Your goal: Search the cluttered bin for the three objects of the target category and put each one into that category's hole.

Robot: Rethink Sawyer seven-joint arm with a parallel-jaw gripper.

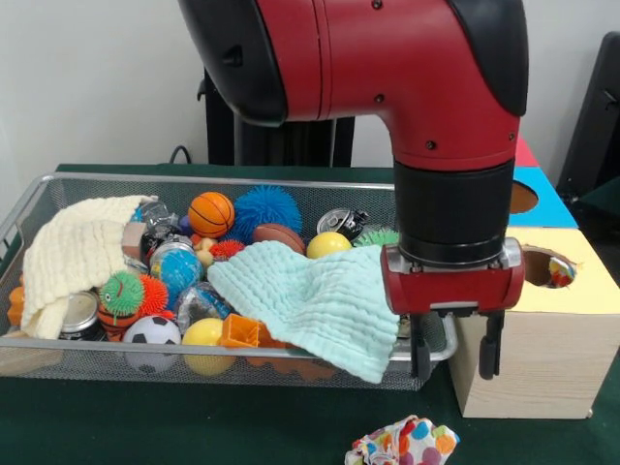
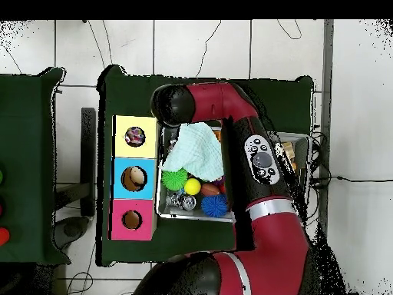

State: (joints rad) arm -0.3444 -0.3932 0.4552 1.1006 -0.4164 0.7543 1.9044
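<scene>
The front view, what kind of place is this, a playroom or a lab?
Probably a robotics lab: a red and black robot arm hangs over a wire mesh bin of toys, beside a wooden sorting box with coloured holes.

The arm (image 1: pixel 426 87) is red and black. A mint green cloth (image 1: pixel 315 300) and a pale yellow cloth (image 1: pixel 73 252) lie in the silver wire bin (image 1: pixel 39 194). The box (image 2: pixel 134 178) has yellow, blue and pink tops. The table (image 1: pixel 194 417) is dark green. A spotty cloth (image 1: pixel 402 444) shows many colours.

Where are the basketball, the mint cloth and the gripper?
basketball (image 1: pixel 211 213), front view, middle of the ball
mint cloth (image 1: pixel 315 302), front view, middle of the cloth
gripper (image 1: pixel 455 354), front view, between the fingertips
</scene>
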